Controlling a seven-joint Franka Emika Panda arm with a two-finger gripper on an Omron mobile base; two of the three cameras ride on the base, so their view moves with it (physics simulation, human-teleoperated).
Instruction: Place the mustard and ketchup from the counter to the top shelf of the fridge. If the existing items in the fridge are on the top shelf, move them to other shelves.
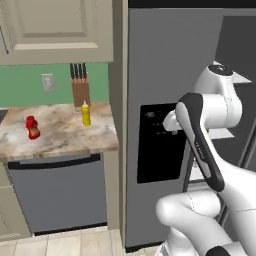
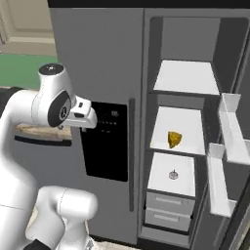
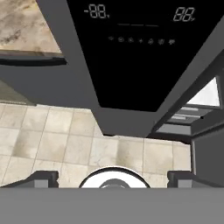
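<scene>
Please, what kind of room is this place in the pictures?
It looks like a home kitchen. A tall grey fridge stands with its right door open on white shelves, a marbled counter holds a knife block and two squeeze bottles, and cabinets hang above it.

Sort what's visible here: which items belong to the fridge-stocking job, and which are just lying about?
Job:
mustard
ketchup
counter
fridge
top shelf
cheese wedge
small pale bulb
open pincer

Lying about:
knife block
wall outlet
dishwasher
</scene>
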